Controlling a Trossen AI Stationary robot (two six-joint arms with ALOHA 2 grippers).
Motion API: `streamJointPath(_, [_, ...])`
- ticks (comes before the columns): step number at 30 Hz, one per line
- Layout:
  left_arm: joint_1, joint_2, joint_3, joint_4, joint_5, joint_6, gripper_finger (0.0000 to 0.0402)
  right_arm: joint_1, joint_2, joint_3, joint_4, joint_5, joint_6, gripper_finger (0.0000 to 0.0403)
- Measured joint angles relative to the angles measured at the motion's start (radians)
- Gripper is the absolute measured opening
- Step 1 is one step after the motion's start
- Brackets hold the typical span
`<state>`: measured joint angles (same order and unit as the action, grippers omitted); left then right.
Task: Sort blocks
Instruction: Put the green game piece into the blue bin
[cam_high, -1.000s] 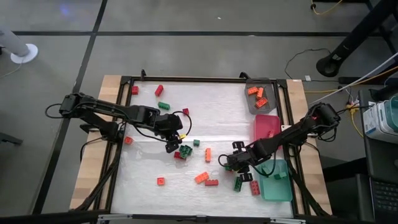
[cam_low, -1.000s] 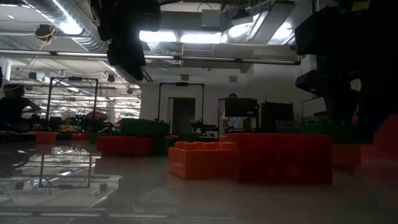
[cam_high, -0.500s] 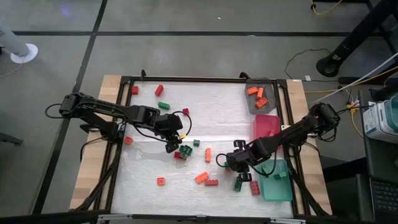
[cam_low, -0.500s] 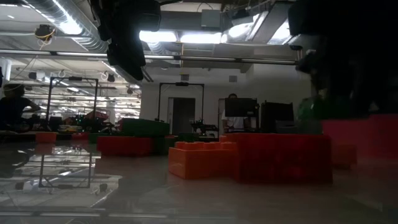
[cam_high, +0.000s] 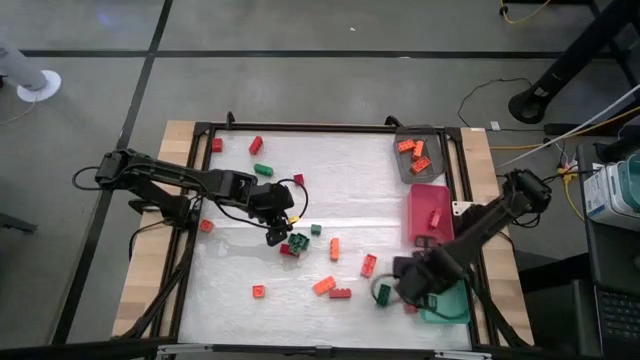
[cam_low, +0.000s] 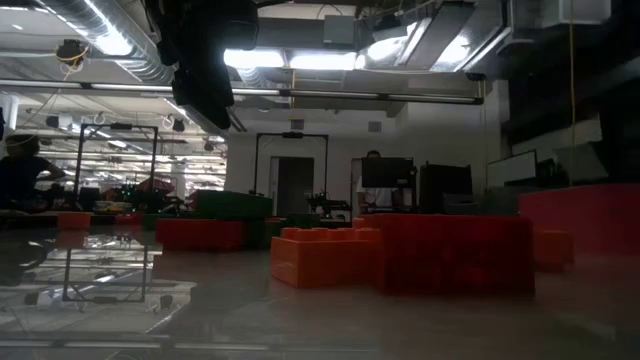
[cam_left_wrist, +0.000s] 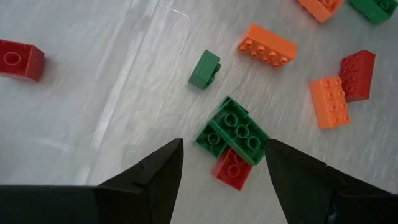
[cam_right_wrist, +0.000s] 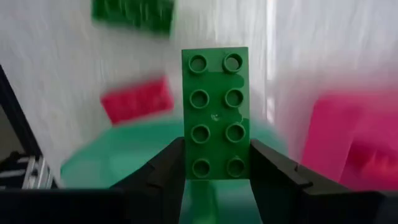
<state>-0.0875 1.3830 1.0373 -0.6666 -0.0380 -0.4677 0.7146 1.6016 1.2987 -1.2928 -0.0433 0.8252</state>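
Red, orange and dark green bricks lie scattered on the white table top. My left gripper (cam_high: 275, 236) (cam_left_wrist: 224, 146) is open and hangs well above a cluster of two green bricks (cam_left_wrist: 233, 129) lying on a red one (cam_left_wrist: 233, 171). My right gripper (cam_high: 408, 284) is near the table's near right corner, beside the teal tray (cam_high: 450, 305), shut on a dark green two-by-four brick (cam_right_wrist: 216, 112). The high view hides that brick under the gripper. In the low view, orange (cam_low: 325, 255) and red (cam_low: 455, 252) bricks rest on the table. My right gripper pinches the green brick between its two fingers (cam_right_wrist: 163, 171), which press on the brick's two long sides near one end (cam_right_wrist: 214, 165). The brick sticks out forward along the fingers, studs facing the wrist camera. It looks lifted clear, in front of the teal tray.
The grey tray (cam_high: 430, 165) at the far right holds several orange bricks. The pink tray (cam_high: 420, 200) holds a red brick (cam_high: 437, 215). A green brick (cam_high: 383, 293) and a red one (cam_high: 368, 264) lie left of my right gripper. A black frame (cam_high: 300, 128) runs around the table.
My right gripper has moved toward the table's near right corner and the teal tray, carrying the green brick, and has left the low view. A red brick that it covered now shows on the table.
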Motion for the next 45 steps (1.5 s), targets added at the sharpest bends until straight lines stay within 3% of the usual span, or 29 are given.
streamJointPath(10, [-0.031,0.034,0.0,0.033,-0.004,-0.123,0.0217,0.218,0.0,0.0,-0.018,-0.01,0.337,0.0161])
streamJointPath(16, [-0.068,0.061,-0.001,0.038,-0.003,-0.136,0.0217,0.287,0.0,0.0,-0.008,0.003,0.381,0.0178])
streamJointPath(25, [-0.116,0.074,-0.001,0.058,-0.007,-0.211,0.0217,0.286,0.0,0.0,-0.012,-0.012,0.453,0.019])
streamJointPath(30, [-0.141,0.099,-0.001,0.06,-0.075,-0.261,0.0217,0.286,0.0,0.0,-0.006,-0.002,0.453,0.019])
streamJointPath(45, [-0.156,0.317,0.003,0.132,-0.098,-0.392,0.0217,0.286,0.0,0.0,0.094,0.109,0.451,0.0191])
